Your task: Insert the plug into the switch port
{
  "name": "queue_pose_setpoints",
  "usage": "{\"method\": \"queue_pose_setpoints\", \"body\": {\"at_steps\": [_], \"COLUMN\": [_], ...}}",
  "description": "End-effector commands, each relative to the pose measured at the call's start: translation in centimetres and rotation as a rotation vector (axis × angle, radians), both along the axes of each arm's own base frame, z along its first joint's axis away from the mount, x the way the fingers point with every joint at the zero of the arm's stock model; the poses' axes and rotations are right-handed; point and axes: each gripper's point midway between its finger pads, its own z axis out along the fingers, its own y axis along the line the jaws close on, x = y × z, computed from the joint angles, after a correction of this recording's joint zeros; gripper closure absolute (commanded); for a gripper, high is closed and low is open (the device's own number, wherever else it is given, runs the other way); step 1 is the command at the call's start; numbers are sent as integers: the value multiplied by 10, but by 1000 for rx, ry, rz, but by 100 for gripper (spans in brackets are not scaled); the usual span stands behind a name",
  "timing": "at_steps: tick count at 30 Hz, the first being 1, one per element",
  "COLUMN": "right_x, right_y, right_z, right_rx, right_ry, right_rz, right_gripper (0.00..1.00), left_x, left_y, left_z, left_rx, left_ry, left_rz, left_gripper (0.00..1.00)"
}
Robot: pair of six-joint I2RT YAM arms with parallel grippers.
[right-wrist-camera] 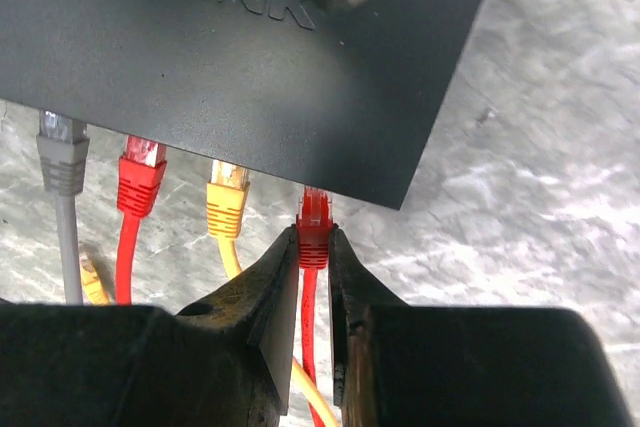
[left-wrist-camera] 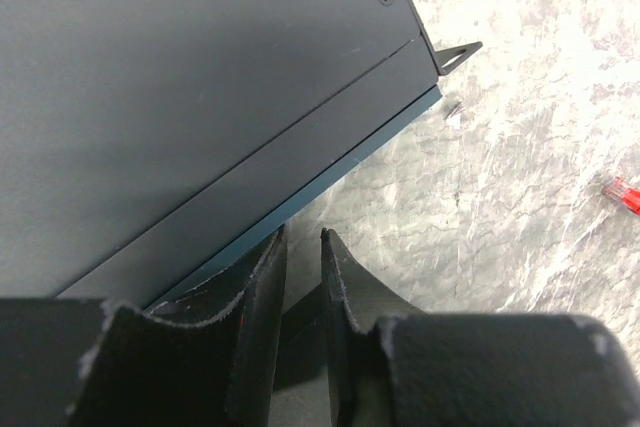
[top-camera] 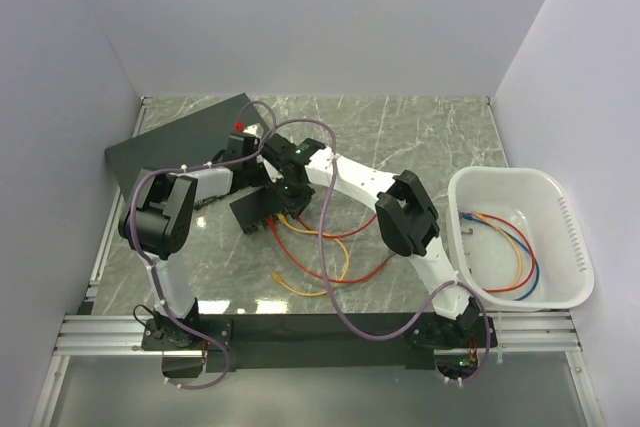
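Observation:
The small matte-black switch box lies on the marble, with its ports hidden under its near edge. A grey plug, a red plug and a yellow plug sit along that edge. My right gripper is shut on another red plug, whose tip meets the box's edge near its right corner. My left gripper stands at the box's far side, jaws nearly together on a dark edge that looks like the box. In the top view both grippers meet at the box.
A large dark slab with a blue front strip lies just behind the left gripper. A loose red plug lies on the marble to the right. Red and yellow cables loop in front of the box. A white bin at right holds more cables.

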Motion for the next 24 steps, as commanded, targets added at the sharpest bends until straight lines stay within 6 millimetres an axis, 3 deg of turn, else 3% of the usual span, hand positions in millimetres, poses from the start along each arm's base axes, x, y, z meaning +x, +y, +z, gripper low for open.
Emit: {"method": "queue_pose_setpoints", "body": {"at_steps": [1,6,11,18,24], "right_x": [51,52,70,92,97], "right_y": [41,37,26,1,-5], "right_z": [25,8,-1,-18,-30], "right_rx": [192,179,140,16,-23], "right_ry": [-167,-138,-153,-190,-197], "right_rz": [43,16,-73,-212,-276], "right_gripper": [99,99,99,99,99], "left_x": [-58,-60,-69,-94,-114], "left_y": [-20,-23,-25,-28,-36], "left_z": [-44,-49,-53,-66,-79], "left_rx": [31,38,37,-13,-22], "left_ry": [210,218,237,284,312], "left_rz": [-128,-133,-124,-114,-128], "left_gripper": [73,73,73,74,74]}}
